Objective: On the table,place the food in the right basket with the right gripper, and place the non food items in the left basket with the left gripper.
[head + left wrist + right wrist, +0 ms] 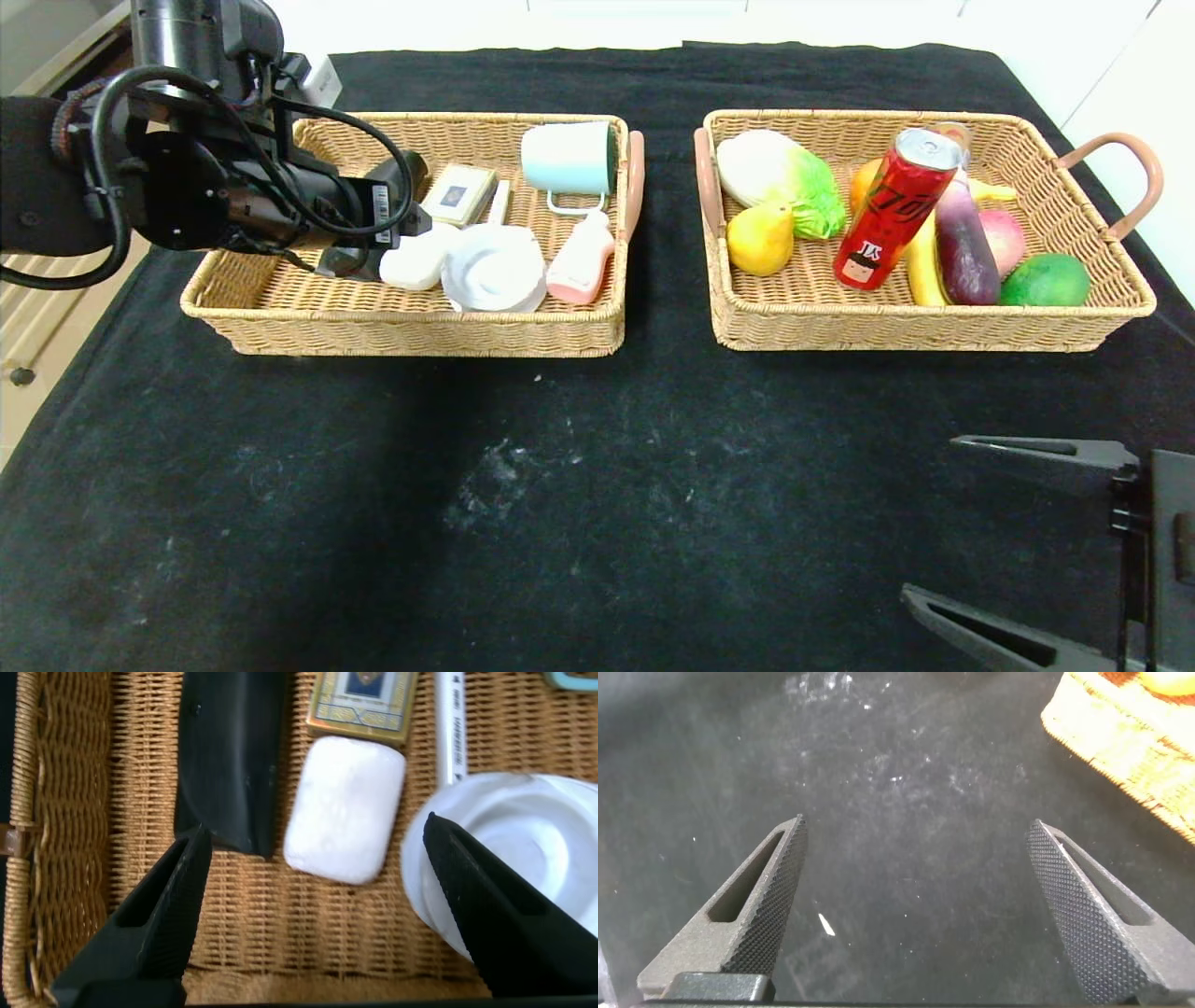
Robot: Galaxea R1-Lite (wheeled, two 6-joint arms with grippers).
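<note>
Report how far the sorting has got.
Done, by the look of it: the can, banana, eggplant and peach lie in the right basket; the black case and white bar in the left basket. The left gripper hangs open above the bar, holding nothing. Nothing is left on the table.

Head view: high, facing forward and down over the table (597, 485), both baskets within frame. Left wrist view: close above the left basket (75, 840), peering between spread jaws; same basket floor in the head view. Right wrist view: low over cloth, the right basket (1120, 747) beyond one jaw.
</note>
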